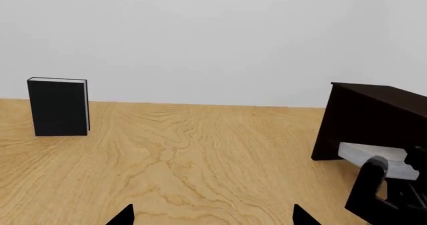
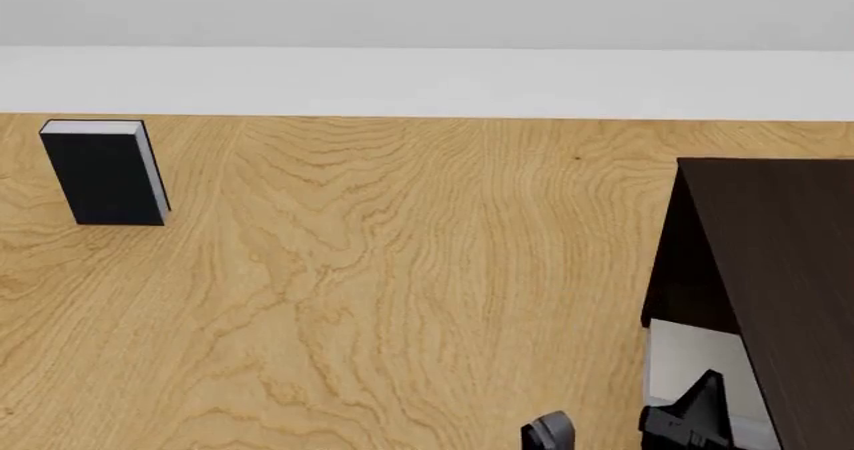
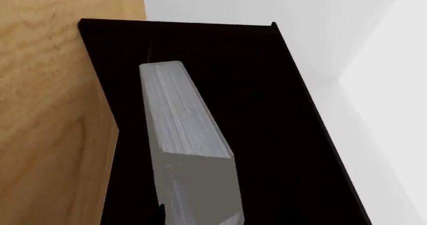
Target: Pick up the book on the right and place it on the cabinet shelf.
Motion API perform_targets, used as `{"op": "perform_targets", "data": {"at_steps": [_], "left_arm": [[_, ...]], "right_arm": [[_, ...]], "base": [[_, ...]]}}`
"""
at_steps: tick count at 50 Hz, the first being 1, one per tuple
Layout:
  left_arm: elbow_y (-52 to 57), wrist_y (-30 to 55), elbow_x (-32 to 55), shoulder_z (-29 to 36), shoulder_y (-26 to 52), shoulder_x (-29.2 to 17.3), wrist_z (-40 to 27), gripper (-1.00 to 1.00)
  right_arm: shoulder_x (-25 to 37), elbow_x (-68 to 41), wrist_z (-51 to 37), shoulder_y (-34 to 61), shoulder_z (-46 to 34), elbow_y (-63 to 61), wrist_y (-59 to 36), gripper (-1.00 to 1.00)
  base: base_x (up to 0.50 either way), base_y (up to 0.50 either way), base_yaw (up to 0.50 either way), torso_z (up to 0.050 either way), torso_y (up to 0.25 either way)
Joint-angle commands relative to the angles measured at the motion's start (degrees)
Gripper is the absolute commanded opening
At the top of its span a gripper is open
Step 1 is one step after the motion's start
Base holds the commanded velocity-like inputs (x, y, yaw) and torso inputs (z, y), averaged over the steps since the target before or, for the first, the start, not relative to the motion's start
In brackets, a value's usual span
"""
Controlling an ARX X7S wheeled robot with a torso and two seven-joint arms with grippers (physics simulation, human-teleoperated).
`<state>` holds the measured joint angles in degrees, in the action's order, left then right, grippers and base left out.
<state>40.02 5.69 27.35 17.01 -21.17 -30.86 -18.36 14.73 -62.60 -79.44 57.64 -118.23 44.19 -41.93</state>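
Note:
The light-grey book (image 3: pixel 190 150) is partly inside the very dark brown cabinet (image 3: pixel 267 95), its white page edges facing my right wrist camera. My right gripper (image 3: pixel 193 220) is open at the book's near end; both dark fingers show. I cannot tell whether the book rests on the shelf board. The head view shows the book (image 2: pixel 687 355) at the cabinet (image 2: pixel 781 270) opening with my right gripper (image 2: pixel 687 415) below it. In the left wrist view the book (image 1: pixel 373 157) pokes out of the cabinet (image 1: pixel 373 120). My left gripper (image 1: pixel 213 217) is open and empty over the table.
A black book with white page edges (image 2: pixel 104 173) stands upright at the far left of the wooden table (image 2: pixel 400 290); it also shows in the left wrist view (image 1: pixel 59 107). A white wall runs behind the table. No second grey book is in view.

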Motion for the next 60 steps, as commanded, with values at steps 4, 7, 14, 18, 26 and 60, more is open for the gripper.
{"op": "perform_targets", "data": {"at_steps": [4, 7, 14, 18, 26, 60], "left_arm": [[0.0, 0.2, 0.2, 0.1, 0.3, -0.3, -0.3, 1.0], [0.1, 0.1, 0.2, 0.1, 0.2, -0.3, -0.4, 1.0], [0.1, 0.1, 0.3, 0.1, 0.2, -0.4, -0.5, 1.0], [0.0, 0.0, 0.3, 0.1, 0.3, -0.4, -0.5, 1.0], [0.0, -0.2, 0.5, 0.2, 0.2, -0.5, -0.5, 1.0], [0.1, -1.4, 0.2, 0.8, -0.6, -0.8, -0.7, 1.0]], "right_arm": [[2.1, -0.1, 15.9, 1.8, 2.5, -6.2, 13.6, 1.0], [2.1, 0.1, 16.4, 1.9, 2.6, -6.9, 14.2, 1.0], [2.6, 0.8, 18.2, 1.7, 3.4, -9.4, 17.7, 1.0], [2.5, 1.1, 18.1, 2.0, 3.4, -11.0, 17.9, 1.0], [3.0, 1.6, 17.4, 3.2, 3.4, -14.7, 18.0, 1.0], [6.4, 3.9, 16.5, 7.8, 5.6, -29.6, 22.3, 1.0]], "base": [[0.01, 0.0, 0.0, -0.002, 0.0], [0.01, 0.0, 0.01, -0.004, 0.0], [0.01, 0.0, 0.01, -0.003, 0.0], [0.01, 0.0, 0.01, -0.005, 0.0], [0.01, 0.0, 0.01, -0.003, 0.0], [0.0, 0.0, 0.0, -0.001, 0.0]]}}
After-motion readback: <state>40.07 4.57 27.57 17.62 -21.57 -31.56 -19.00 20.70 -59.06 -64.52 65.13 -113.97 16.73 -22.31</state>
